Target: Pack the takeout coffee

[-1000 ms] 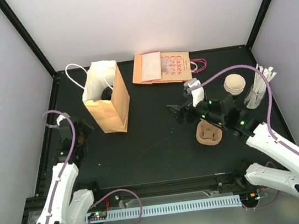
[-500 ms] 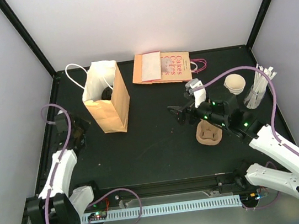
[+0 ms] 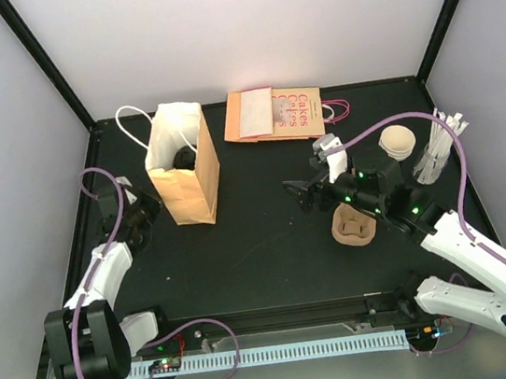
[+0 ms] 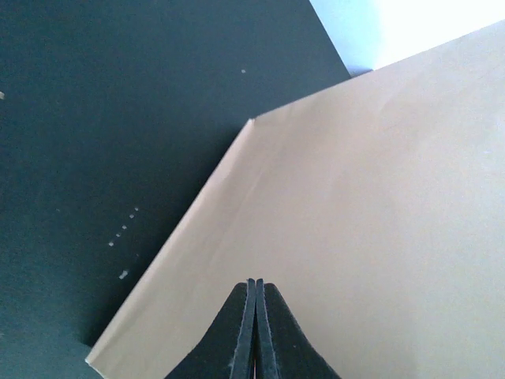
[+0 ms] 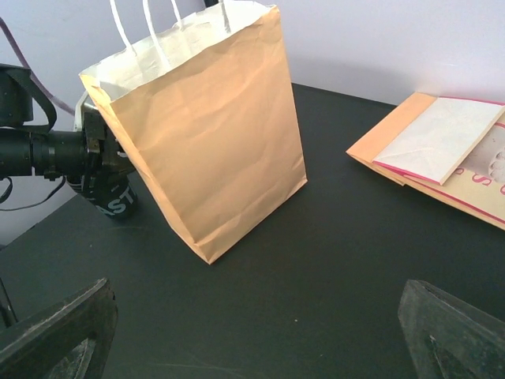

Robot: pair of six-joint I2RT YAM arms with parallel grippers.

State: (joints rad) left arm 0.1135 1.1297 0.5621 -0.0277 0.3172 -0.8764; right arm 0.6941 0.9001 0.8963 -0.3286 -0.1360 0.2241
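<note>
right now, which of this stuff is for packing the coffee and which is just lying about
For the job: small black takeout cup, inside the upright brown paper bag with white handles.
Lying about: flat orange printed paper bags; brown moulded-pulp cup carrier; bundle of white wrapped straws; round cream-coloured object beside them.

one upright paper bag with two white handles. one black cup inside it. one stack of flat bags, at least two; the exact count cannot be told. one pulp carrier. one round tan thing. one bundle of straws, too small to count singly. two arms: a left arm and a right arm. one table.
</note>
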